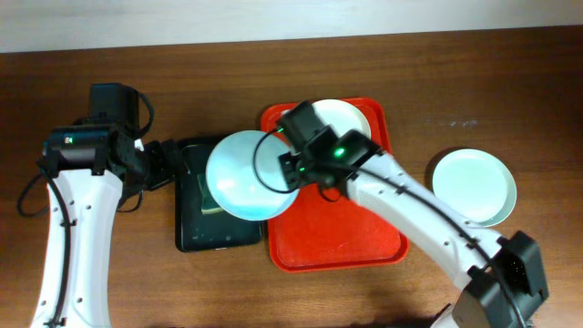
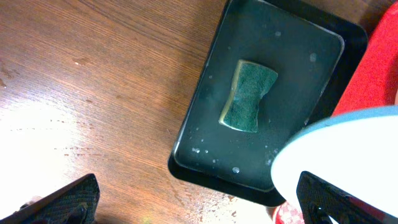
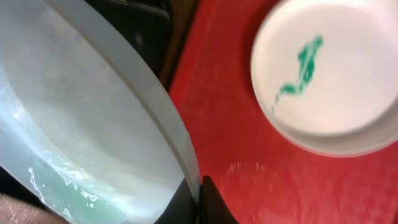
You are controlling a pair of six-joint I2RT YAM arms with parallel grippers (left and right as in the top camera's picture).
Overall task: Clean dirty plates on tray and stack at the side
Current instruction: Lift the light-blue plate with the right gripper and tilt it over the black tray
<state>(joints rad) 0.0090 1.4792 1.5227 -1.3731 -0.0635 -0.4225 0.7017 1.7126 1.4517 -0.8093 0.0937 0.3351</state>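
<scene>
sponge (image 2: 249,96) lies in the black tray (image 2: 292,56) just ahead of the left gripper (image 1: 167,164), whose jaws stand wide apart and hold nothing. the right gripper (image 1: 293,169) is clamped on the rim of a mint plate (image 1: 241,178), held tilted above the gap between black tray and red tray (image 1: 337,228). just beyond that gripper a white plate (image 3: 336,81) with a green smear (image 3: 301,68) lies on the red tray; well off to its right a second mint plate (image 1: 474,187) rests on the bare table (image 1: 547,109).

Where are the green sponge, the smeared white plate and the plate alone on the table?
green sponge (image 2: 249,96), left wrist view, middle of its top
smeared white plate (image 3: 333,74), right wrist view, its bare centre
lone plate (image 1: 474,187), overhead view, its centre
</scene>
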